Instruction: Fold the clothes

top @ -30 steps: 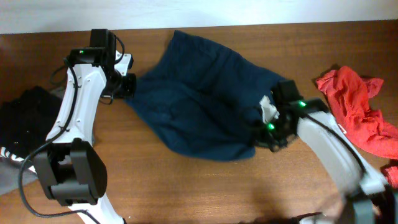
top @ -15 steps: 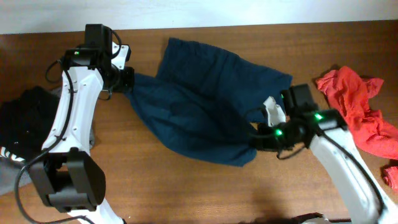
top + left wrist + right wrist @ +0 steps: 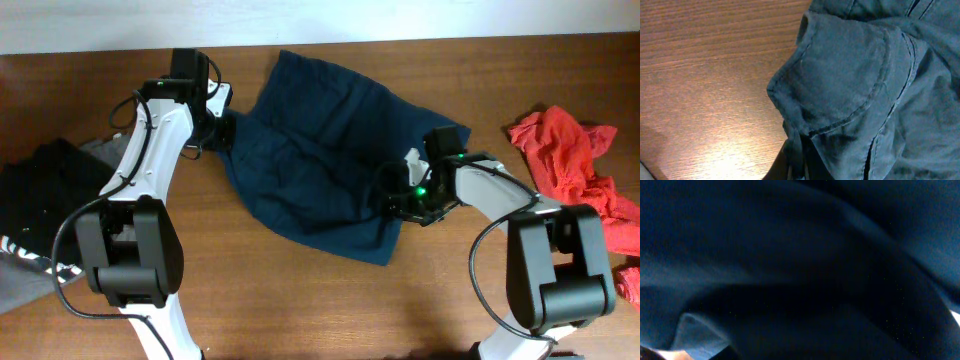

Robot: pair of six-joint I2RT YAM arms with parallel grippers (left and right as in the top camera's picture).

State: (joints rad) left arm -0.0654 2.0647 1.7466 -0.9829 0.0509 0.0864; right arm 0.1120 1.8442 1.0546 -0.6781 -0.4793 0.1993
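1. The black clothes (image 3: pixel 45 175) lie at the far left of the worktop (image 3: pixel 300 310), in the same place as before.
2. Your left gripper (image 3: pixel 224 128) has moved inward to the right. It is clamped on the left hem of the blue garment (image 3: pixel 320 150); its wrist view shows cloth gathered into the pinch at the bottom edge.
3. The blue garment lies mid-worktop between the arms. It is narrower than half a second ago, and its left corner is no longer drawn out.
4. Your right gripper (image 3: pixel 398 203) has shifted left and upward, onto the garment's right edge. Its wrist view shows only dark cloth, so I cannot tell whether it is closed.
5. The red garment (image 3: pixel 565 165) sits well apart at the right, unchanged.
6. Finding: the stretch has slackened and no fold is made yet.
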